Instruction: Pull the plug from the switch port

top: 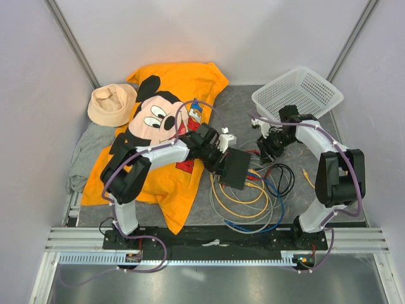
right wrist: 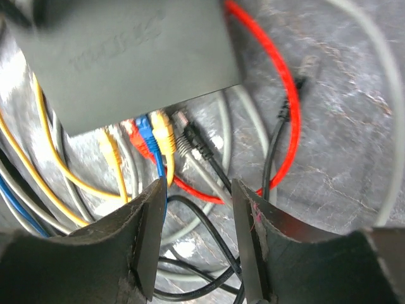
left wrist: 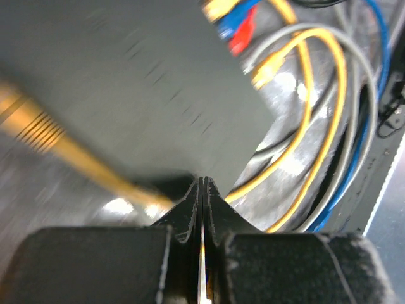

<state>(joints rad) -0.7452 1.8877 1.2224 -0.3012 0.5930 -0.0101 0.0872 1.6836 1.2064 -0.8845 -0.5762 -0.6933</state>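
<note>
**Grippers at the switch: left closed, right spread**

Fingers (left wrist: 182, 212) of the left gripper (left wrist: 202, 185) are pressed together, with only a thin slit between the pads. Their tips touch the near edge of the switch (top: 237, 168). They do not pinch that edge. A blurred yellow cable (left wrist: 76, 158) runs just left of the tips.

Fingers (right wrist: 149, 240) of the right gripper (right wrist: 196, 190) are spread and hold nothing. They hover just in front of the row of plugs (right wrist: 152, 136) on the long edge of the switch. From left to right the plugs are yellow, red, blue and yellow. A grey plug (right wrist: 184, 130) and a black plug (right wrist: 197, 144) lie just to the right; whether these two are seated cannot be told. A red cable (right wrist: 281, 95) loops round the right side.

In the top view the switch lies mid-table (top: 231, 111) between the two grippers, tilted. Coiled cables (top: 250, 202) in yellow, blue, grey and black spread out on its near side. An orange shirt (top: 183, 85) lies under the left arm, with a beige hat (top: 111, 104) at its far left. A white basket (top: 278, 107) stands beyond the right arm.
</note>
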